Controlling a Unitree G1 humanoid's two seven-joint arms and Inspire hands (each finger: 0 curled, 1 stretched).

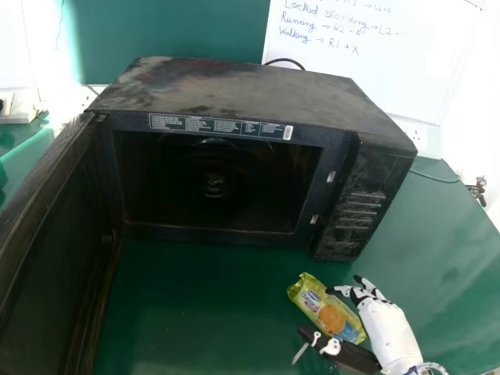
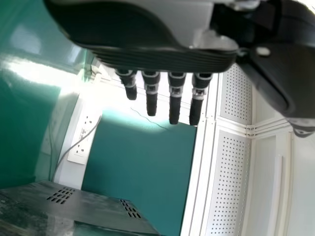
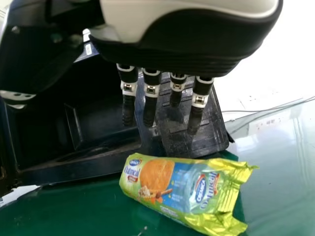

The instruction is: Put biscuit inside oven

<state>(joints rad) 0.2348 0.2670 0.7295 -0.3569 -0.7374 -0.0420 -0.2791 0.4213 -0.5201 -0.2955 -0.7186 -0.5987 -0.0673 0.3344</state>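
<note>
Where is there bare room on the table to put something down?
The green table is bare between the open door, oven and biscuit packet, and again right of the oven and right hand. It's crowded around the packet, beside that hand.

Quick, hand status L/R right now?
Left hand: open, fingers straight, nothing held.
Right hand: open, fingers straight, at the biscuit pack but not gripping it; can't tell if they touch.
</note>
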